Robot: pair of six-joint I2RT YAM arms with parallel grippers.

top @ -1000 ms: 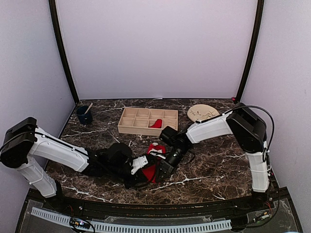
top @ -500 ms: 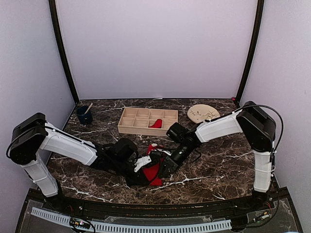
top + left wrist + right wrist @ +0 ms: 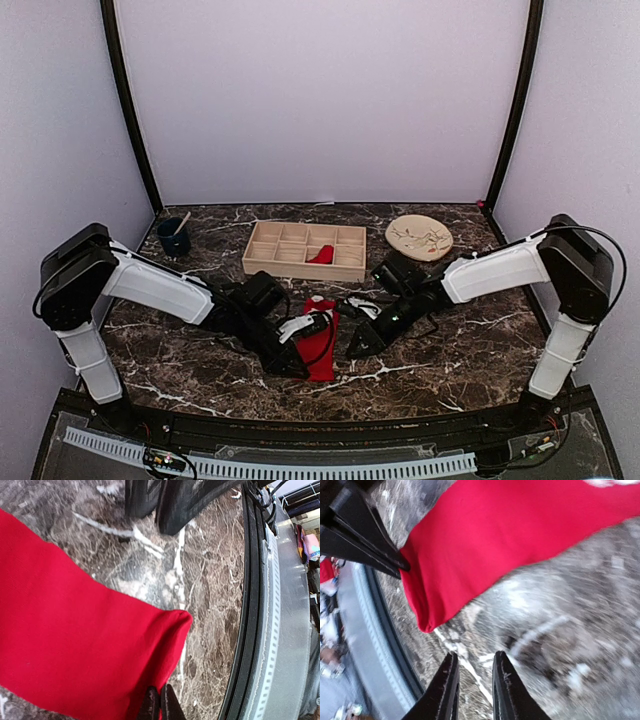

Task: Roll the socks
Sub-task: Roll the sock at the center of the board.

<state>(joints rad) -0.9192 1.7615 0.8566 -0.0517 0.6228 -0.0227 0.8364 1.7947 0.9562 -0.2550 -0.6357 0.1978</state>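
- Left claw (image 3: 160, 696) pinches the edge of a sock (image 3: 322, 342), which lies flat on the table (image 3: 455, 350) just in front of the tray (image 3: 300, 271).
- Right claw (image 3: 474, 665) is narrowly parted and empty, beside that sock.
- Second sock (image 3: 321, 256) sits inside the tray.

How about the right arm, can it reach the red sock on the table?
Probably yes. The right gripper hovers right beside the red sock, jaws a little open and empty, with only bare marble table between. The left gripper pinches just the sock's corner.
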